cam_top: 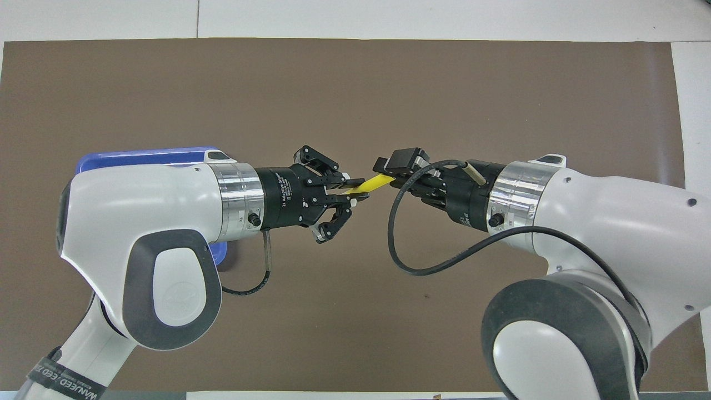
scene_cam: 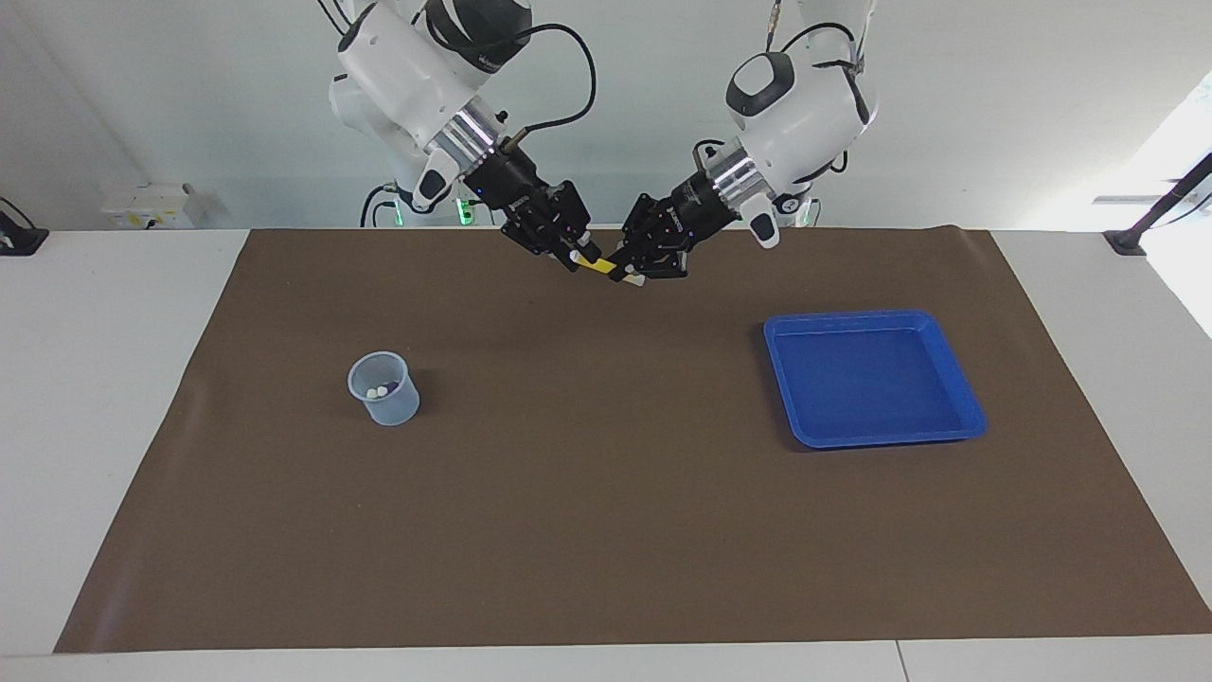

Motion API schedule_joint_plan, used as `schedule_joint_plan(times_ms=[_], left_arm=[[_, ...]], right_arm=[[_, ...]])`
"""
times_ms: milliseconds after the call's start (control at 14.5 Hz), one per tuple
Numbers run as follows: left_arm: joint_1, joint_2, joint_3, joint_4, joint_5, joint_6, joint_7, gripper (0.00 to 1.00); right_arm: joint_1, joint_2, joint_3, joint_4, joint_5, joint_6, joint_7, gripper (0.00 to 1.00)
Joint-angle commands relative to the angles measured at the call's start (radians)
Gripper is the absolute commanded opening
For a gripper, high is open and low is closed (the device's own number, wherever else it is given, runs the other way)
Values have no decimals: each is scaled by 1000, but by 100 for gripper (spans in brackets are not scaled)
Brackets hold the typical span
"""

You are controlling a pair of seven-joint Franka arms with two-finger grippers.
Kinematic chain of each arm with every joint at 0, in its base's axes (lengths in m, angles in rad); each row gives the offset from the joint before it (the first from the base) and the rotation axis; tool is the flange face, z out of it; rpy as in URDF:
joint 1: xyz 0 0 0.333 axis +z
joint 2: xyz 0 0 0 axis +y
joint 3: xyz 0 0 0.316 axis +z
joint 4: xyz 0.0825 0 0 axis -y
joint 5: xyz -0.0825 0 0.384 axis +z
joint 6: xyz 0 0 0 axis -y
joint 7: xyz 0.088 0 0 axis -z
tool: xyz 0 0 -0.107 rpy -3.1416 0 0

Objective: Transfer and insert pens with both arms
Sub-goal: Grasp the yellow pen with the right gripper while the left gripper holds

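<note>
Pens are split between air and cup: the yellow pen [scene_cam: 598, 266] hangs above the brown mat [scene_cam: 606, 530] in the upper centre of the facing frame, bridged between both tools. The left tool [scene_cam: 632, 271] comes in from the upper right of that frame and is clamped on the pen near its whitish end cap. The right tool [scene_cam: 574, 257] comes in from the upper left and meets the pen's other end; whether its fingers grip the pen or only stand around it cannot be told. In the overhead frame the pen [cam_top: 372, 184] slants between the left tool [cam_top: 351, 192] and the right tool [cam_top: 389, 173] at mid-frame. A translucent cup [scene_cam: 383, 388] sits on the mat at centre left of the facing frame, with pale pen caps [scene_cam: 378, 390] showing inside. A blue tray [scene_cam: 958, 388] lies on the mat at centre right. The white tabletop [scene_cam: 104, 398] borders the mat.
</note>
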Motion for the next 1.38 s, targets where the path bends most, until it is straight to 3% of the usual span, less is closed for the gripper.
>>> schedule_joint_plan(times_ms=[0,413,482,551,620,1033,1102,1309], left_arm=[[-15,-35,10,-37,-22,27,-12,0],[-15,-35,8,-37,-22,27,-12,0],[-15,-35,8,-37,-22,27,-12,0],[-15,-35,10,-37,-22,27,-12,0],[-15,-35,10,-37,-22,27,-14,0],[-19,-35,10,-37,-20,28,-12,0],[-21,-35,10,-34,-20,28,-15,99],[-15,-35,11,-35,-19,25,-14,100]], right_arm=[[10,6,4,2,20,18,13,35],[10,5,4,1,20,14,13,33],[9,6,4,1,20,14,13,22],[6,6,4,2,20,12,13,4],[6,8,4,2,20,12,13,0],[-1,6,4,2,20,2,7,0],[-1,6,4,2,18,-1,1,0],[-2,3,-1,2,4,-40,-56,0]])
